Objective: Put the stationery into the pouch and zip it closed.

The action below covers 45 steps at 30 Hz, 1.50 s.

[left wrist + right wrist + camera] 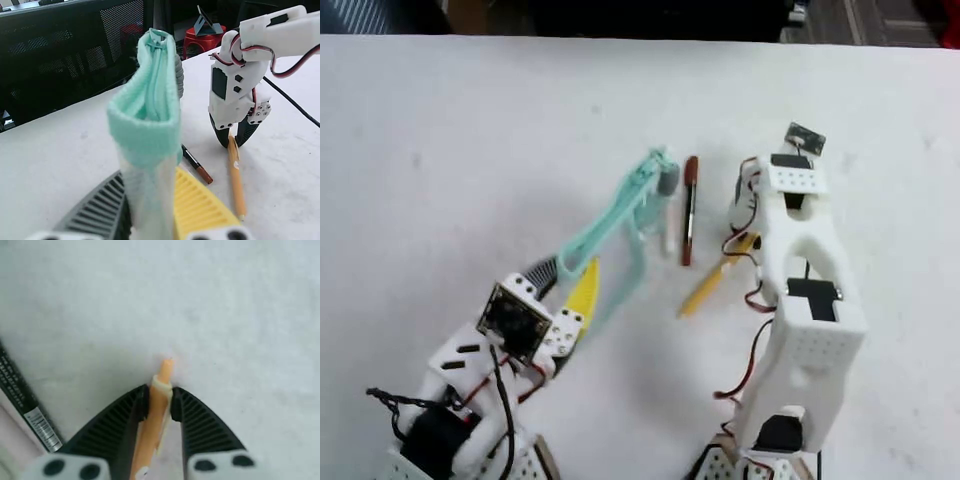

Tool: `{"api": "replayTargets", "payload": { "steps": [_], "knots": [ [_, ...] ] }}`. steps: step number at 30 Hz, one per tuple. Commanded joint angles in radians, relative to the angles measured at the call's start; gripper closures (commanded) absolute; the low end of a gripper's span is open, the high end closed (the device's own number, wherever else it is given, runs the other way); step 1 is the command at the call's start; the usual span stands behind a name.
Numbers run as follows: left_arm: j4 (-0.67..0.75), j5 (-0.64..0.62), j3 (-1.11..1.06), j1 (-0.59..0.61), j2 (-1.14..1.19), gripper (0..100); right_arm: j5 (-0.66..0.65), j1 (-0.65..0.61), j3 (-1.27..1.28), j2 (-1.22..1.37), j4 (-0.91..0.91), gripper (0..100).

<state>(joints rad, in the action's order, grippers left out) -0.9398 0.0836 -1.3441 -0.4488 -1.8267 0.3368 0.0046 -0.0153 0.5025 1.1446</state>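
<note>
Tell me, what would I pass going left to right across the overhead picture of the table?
First the left arm → teal pouch → dark red pen → orange pencil → right arm.

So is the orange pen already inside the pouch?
No, the orange pen lies on the table outside the pouch, in the right gripper.

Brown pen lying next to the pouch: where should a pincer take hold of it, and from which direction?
Mid-barrel, from straight above, closing across its width. The brown pen lies flat on the table, its far end close beside the pouch, so the middle probably leaves most room.
</note>
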Motion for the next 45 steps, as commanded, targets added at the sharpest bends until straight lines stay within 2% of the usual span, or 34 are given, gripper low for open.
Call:
{"api": "replayTargets", "payload": {
  "steps": [1, 11, 17, 24, 33, 38, 45],
  "knots": [
    [0.008, 0.009, 0.012, 0.012, 0.001, 98, -0.003, -0.001, -0.023, 0.004, 0.013, 98.2],
    [0.009, 0.009, 0.012, 0.012, 0.001, 97, -0.005, 0.001, -0.021, 0.004, 0.047, 98.2],
    [0.009, 0.009, 0.012, 0.012, 0.001, 97, -0.074, 0.013, -0.021, 0.005, 0.067, 98.2],
    [0.006, 0.009, 0.011, 0.012, 0.001, 85, -0.074, 0.016, -0.021, 0.008, 0.067, 98.2],
    [0.006, -0.018, 0.011, 0.012, 0.001, 85, -0.075, 0.016, -0.021, 0.008, 0.067, 98.2],
    [0.012, -0.061, -0.011, 0.012, 0.001, 79, -0.075, 0.016, -0.021, 0.01, 0.067, 98.2],
    [0.008, -0.061, -0.014, -0.019, 0.001, 79, -0.075, 0.018, -0.02, 0.01, 0.082, 98.2]
  ]
}}
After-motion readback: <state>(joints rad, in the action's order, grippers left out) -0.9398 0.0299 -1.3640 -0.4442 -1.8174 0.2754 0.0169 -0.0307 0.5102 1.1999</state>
